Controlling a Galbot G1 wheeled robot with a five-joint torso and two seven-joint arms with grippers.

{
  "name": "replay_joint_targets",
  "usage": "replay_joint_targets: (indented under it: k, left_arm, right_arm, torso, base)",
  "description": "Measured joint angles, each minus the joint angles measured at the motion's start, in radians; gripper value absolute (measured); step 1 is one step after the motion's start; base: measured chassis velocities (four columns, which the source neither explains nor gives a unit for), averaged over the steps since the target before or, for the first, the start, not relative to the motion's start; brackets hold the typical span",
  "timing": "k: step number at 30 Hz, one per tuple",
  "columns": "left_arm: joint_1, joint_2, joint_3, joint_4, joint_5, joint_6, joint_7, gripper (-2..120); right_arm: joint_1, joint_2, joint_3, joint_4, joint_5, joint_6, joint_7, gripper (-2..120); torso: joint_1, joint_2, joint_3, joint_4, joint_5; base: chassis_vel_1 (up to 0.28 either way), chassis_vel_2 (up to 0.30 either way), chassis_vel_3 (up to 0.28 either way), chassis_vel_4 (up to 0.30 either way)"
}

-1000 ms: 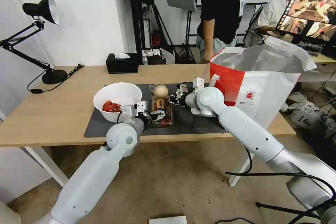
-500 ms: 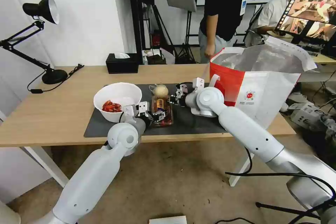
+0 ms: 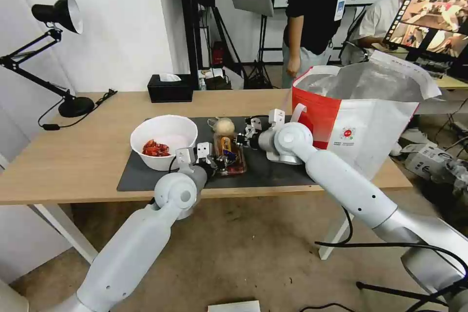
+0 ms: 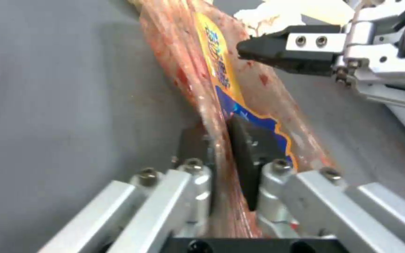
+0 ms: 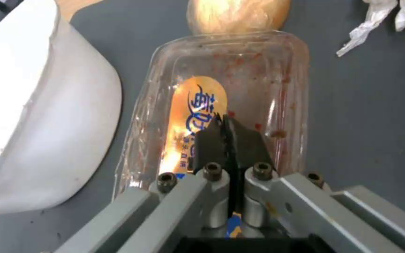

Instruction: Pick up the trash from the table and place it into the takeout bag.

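My left gripper (image 3: 223, 162) (image 4: 221, 140) is shut on the near rim of the clear tray (image 3: 230, 152) (image 4: 212, 70) (image 5: 226, 91), which stands tilted on the dark mat (image 3: 273, 168). From the right, my right gripper (image 3: 240, 140) (image 5: 227, 126) (image 4: 247, 49) points at the tray's labelled face, fingers pressed together; whether it pinches anything I cannot tell. The white bowl (image 3: 163, 139) (image 5: 38, 116) with red scraps sits left of the tray. Just behind the tray lies the wrapped beige ball (image 3: 223, 126) (image 5: 237, 14), with a crumpled tissue (image 5: 380, 17) beside it. The takeout bag (image 3: 360, 122) stands open at the table's (image 3: 73, 156) right end.
A black tissue box (image 3: 169, 88) sits at the table's back edge. A desk lamp (image 3: 73, 105) stands at the far left with its cord trailing on the wood. The bag's mouth rises well above the table top.
My left gripper has shifted to the right with the tray's near end, and the tray has turned and tilted with it. The right arm has stayed put.
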Motion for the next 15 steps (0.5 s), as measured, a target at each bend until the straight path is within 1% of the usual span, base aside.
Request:
replay_joint_targets:
  k: [1,3,4,9,12,15]
  left_arm:
    - [0.0,0.0,0.0,0.0,0.0,0.0,0.0,7]
    - [0.003,0.0,0.0,-0.001,0.0,-0.004,0.002,1]
    - [0.005,0.0,-0.001,-0.002,0.0,-0.005,0.001,0]
    - [0.01,0.003,-0.003,-0.008,0.0,-0.006,0.001,0]
    - [0.013,0.005,-0.004,-0.014,0.0,-0.008,0.0,0]
    - [0.022,0.005,-0.004,-0.021,-0.001,-0.028,-0.002,0]
  right_arm:
    - [0.0,0.0,0.0,0.0,0.0,0.0,0.0,0]
    - [-0.003,-0.003,0.003,0.006,0.0,0.001,0.002,0]
    - [-0.005,-0.005,0.006,0.011,0.0,0.001,0.003,0]
    - [-0.01,-0.015,0.016,0.031,0.0,0.005,0.01,0]
    - [-0.012,-0.028,0.02,0.059,0.004,0.024,0.013,0]
    - [-0.015,-0.055,0.039,0.128,0.011,0.043,0.028,0]
  torso:
    - [0.0,0.0,0.0,0.0,0.0]
    - [0.0,0.0,0.0,-0.0001,0.0]
    - [0.0,0.0,0.0,-0.0001,0.0]
    - [0.0,0.0,0.0,-0.0001,0.0]
    - [0.0,0.0,0.0,-0.0001,0.0]
    - [0.0,0.0,0.0,0.0,0.0]
  base:
    - [0.0,0.0,0.0,0.0]
    - [0.0,0.0,0.0,0.0]
    - [0.0,0.0,0.0,0.0]
    - [0.0,0.0,0.0,0.0]
    - [0.0,0.0,0.0,0.0]
    - [0.0,0.0,0.0,0.0]
